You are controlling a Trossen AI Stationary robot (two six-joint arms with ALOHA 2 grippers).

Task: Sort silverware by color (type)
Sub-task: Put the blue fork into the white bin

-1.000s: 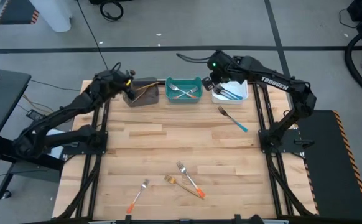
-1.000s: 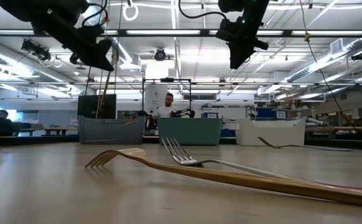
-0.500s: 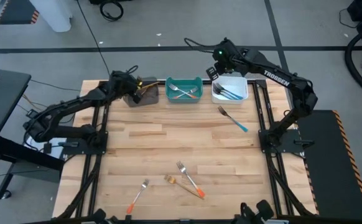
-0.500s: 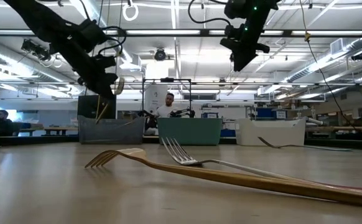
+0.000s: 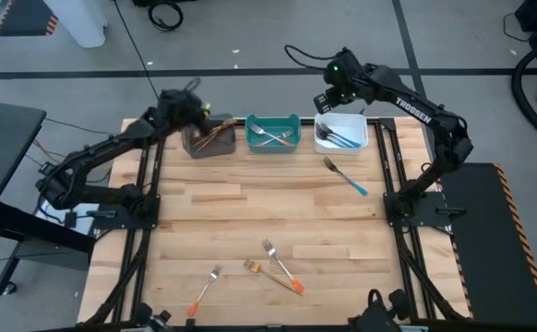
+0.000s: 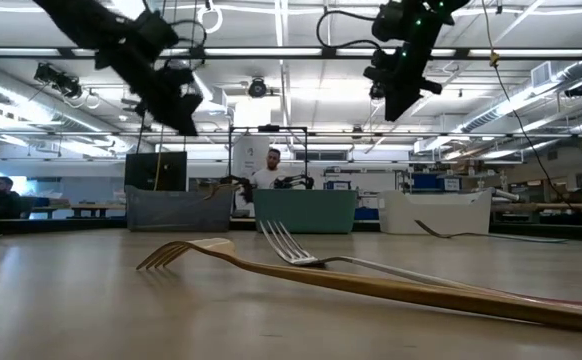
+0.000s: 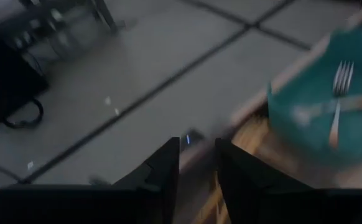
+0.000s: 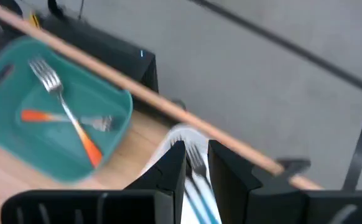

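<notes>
My left gripper (image 5: 198,111) (image 7: 198,155) hangs open and empty over the far rim of the grey bin (image 5: 195,148). A gold fork (image 5: 218,136) lies slanted in that bin. My right gripper (image 5: 329,100) (image 8: 197,155) hangs with a narrow gap between its empty fingers, above the far left corner of the white bin (image 5: 366,135). Orange-handled forks (image 8: 75,127) lie crossed in the teal bin, and blue-handled forks (image 5: 340,138) in the white one. Another blue-handled fork (image 5: 345,175) lies flat on the table near the white bin.
Near the front edge lie an orange-handled fork (image 5: 204,290), a gold fork (image 5: 253,266) and another orange-handled fork (image 5: 283,266); the last two touch. The three bins stand in a row along the far edge. The bare wood (image 5: 250,198) in the middle is free room.
The gold fork that hung upright below my left gripper over the grey bin now lies slanted inside that bin, clear of the gripper. My left gripper has drawn back toward the far edge. My right gripper has swung toward the far edge and a little to the right.
</notes>
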